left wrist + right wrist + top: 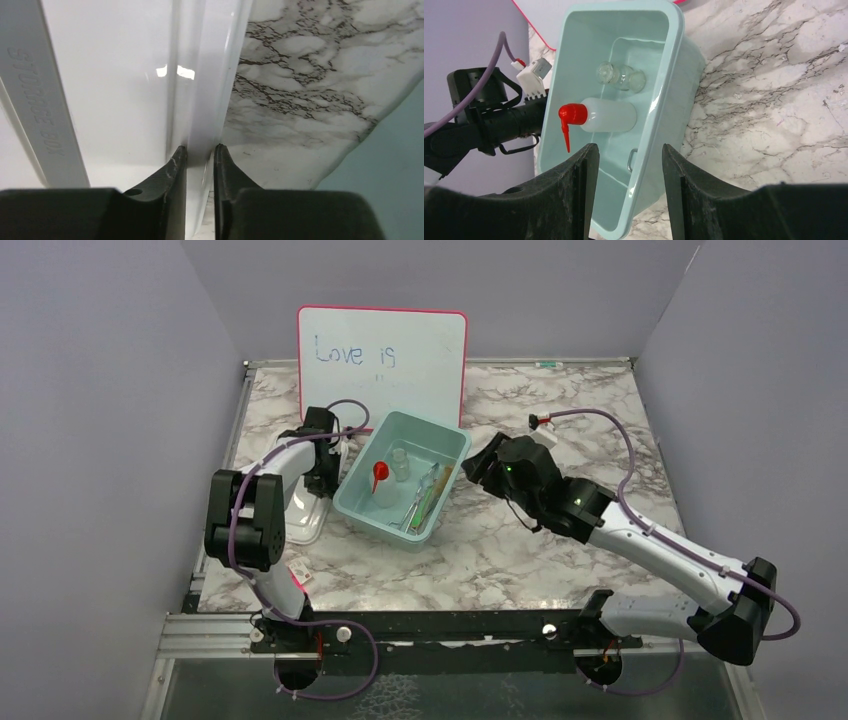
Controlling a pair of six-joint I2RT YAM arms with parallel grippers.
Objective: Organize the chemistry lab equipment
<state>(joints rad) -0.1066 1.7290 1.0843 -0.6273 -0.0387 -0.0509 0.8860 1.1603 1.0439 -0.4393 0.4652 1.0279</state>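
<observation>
A teal bin point(400, 490) holds the white squeeze bottle with red nozzle point(380, 476), the small glass flask point(401, 462) and the metal tongs beside a brush point(422, 502). I cannot make out the blue-capped tubes. My left gripper point(326, 478) is shut on the rim of a white storage-box lid point(115, 90) just left of the bin. My right gripper point(630, 150) is open, its jaws hovering above the bin's right side point(664, 115). The bottle point(606, 115), the flask point(621, 76) and a bit of the tongs point(631, 160) show in the right wrist view.
A pink-framed whiteboard point(380, 350) reading "Love is" stands behind the bin. The white lid point(305, 522) lies flat just left of the bin. A small pink and white item point(299, 577) lies by the left arm's base. Grey walls enclose the marble table point(560, 420).
</observation>
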